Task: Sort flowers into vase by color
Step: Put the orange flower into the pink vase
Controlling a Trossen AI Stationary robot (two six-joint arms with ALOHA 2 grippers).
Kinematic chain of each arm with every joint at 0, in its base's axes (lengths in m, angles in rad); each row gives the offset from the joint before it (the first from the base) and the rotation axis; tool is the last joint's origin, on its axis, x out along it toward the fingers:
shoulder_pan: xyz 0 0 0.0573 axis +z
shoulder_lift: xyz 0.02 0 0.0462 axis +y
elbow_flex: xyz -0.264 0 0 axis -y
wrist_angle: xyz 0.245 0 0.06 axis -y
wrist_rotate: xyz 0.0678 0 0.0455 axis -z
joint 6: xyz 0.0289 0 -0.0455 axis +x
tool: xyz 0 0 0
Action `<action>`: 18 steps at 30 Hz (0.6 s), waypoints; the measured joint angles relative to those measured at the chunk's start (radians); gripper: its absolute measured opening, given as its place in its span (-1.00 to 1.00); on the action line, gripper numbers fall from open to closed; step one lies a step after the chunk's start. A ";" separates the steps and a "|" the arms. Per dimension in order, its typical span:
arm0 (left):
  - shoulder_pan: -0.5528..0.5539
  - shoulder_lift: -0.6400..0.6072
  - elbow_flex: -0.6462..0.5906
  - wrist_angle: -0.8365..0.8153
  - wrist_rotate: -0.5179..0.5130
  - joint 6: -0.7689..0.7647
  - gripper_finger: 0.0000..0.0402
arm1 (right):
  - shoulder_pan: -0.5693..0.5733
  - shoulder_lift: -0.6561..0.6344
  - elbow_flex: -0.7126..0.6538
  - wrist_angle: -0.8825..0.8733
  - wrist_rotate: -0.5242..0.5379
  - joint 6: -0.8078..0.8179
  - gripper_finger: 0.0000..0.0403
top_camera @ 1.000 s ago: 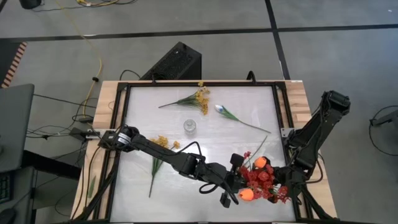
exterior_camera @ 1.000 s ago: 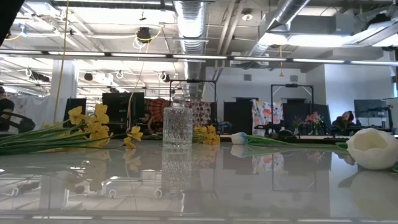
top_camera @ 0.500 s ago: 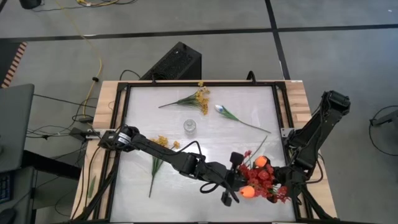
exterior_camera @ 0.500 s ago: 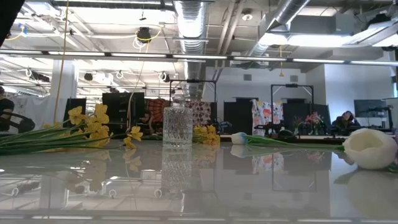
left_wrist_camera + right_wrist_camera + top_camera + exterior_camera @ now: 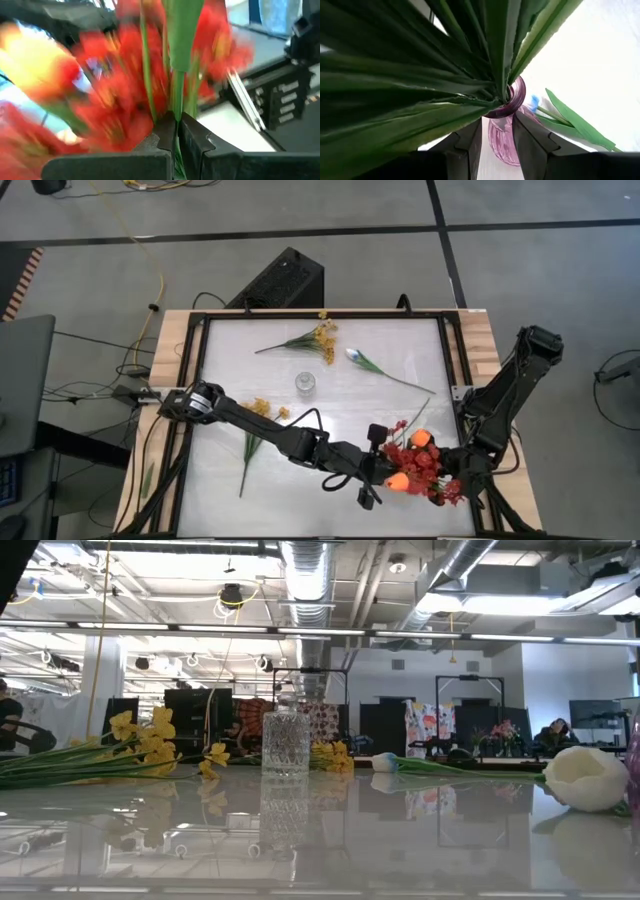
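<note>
Since a second ago, only the orange tulip bud point(image 5: 397, 482) has shifted, upward toward the red blossom sprays point(image 5: 421, 468) as the left gripper point(image 5: 378, 479) carried it; in the low view a white tulip bud point(image 5: 584, 778) has slid leftward.

Red sprays and green stems fill the purple vase point(image 5: 504, 131), which the right gripper point(image 5: 496, 146) grasps at the table's point(image 5: 320, 395) near right corner. The left gripper is clenched on a green stem point(image 5: 177, 85).

The crystal vase point(image 5: 305, 383) stands mid-table with nothing visible in it; the yellow blossom sprays point(image 5: 322, 337) lie unchanged.
</note>
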 joint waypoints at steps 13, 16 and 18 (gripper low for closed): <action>0.002 0.005 -0.068 0.039 -0.022 -0.028 -1.00 | 0.000 -0.001 0.001 0.001 0.000 0.000 -0.34; 0.004 0.004 -0.068 0.033 -0.008 -0.041 -1.00 | 0.000 -0.001 0.001 0.000 0.000 0.000 -0.34; 0.005 0.003 -0.072 0.036 0.012 -0.055 -1.00 | 0.000 -0.001 0.001 0.000 0.001 0.000 -0.34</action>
